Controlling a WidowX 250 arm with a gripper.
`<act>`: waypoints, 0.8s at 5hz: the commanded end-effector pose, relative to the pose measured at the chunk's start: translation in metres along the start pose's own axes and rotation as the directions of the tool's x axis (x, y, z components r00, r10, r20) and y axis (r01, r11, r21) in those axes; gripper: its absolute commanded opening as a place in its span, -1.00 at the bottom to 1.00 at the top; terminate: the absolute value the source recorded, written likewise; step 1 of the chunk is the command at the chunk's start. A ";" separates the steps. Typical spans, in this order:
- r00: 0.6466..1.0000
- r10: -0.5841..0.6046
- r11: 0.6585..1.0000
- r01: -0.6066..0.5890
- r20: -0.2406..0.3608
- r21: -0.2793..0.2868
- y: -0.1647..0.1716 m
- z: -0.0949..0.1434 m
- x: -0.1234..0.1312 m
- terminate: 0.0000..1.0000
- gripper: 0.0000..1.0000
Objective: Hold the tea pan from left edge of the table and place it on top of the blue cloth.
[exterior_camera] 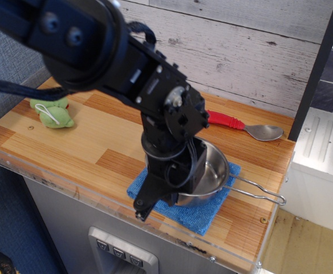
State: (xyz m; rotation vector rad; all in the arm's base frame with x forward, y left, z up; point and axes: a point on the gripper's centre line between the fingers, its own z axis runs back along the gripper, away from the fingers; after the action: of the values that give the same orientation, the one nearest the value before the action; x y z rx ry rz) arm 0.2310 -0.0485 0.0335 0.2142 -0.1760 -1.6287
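The tea pan point(211, 174), a shiny steel saucepan, sits low on the blue cloth point(196, 216), which shows at its front, left and right edges. The pan's wire-loop handle point(256, 191) sticks out to the right past the cloth. My gripper point(175, 191) is at the pan's left rim, shut on it; the black arm hides the fingers and the left part of the pan and some of the cloth. All of this is on the wooden table point(86, 142).
A red-handled metal spoon point(246, 126) lies behind the pan near the back wall. A green plush toy point(52, 114) sits at the left. The clear acrylic rim point(69, 185) runs along the table's front edge. A dark post point(317, 63) stands at the right.
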 end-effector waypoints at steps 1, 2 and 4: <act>0.993 0.086 0.995 -0.081 -0.084 0.059 0.004 0.013 -0.005 -1.00 1.00; 0.992 0.096 0.993 -0.091 -0.078 0.069 0.006 0.015 -0.006 -1.00 1.00; 0.993 0.092 0.993 -0.086 -0.068 0.085 0.009 0.026 -0.005 -1.00 1.00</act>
State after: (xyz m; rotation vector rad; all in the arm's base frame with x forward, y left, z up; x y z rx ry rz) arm 0.2326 -0.0463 0.0495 0.2906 -0.1509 -1.5217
